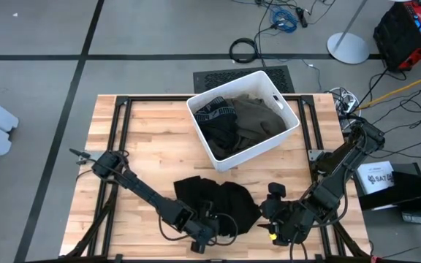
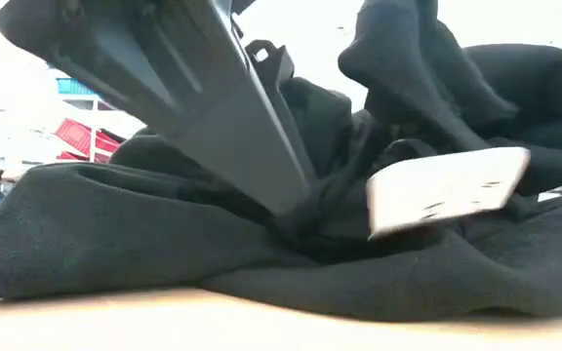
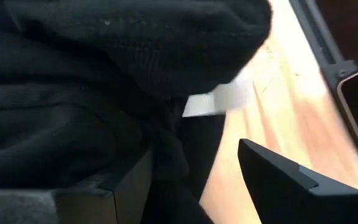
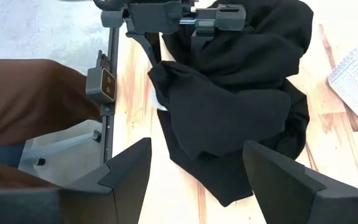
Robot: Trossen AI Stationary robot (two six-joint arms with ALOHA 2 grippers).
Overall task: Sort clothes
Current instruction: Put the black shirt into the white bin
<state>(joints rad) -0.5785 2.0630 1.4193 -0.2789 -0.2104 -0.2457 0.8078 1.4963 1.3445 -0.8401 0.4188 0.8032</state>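
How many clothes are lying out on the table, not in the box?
1 that I can see: a black garment bunched near the table's front edge, between the two arms. More clothes sit in the white box, and something could hide under the black one.

We see a wooden bench [image 1: 145,139] carrying a white bin [image 1: 283,130] of dark garments near its far edge and a black garment [image 1: 221,201] crumpled near its front.
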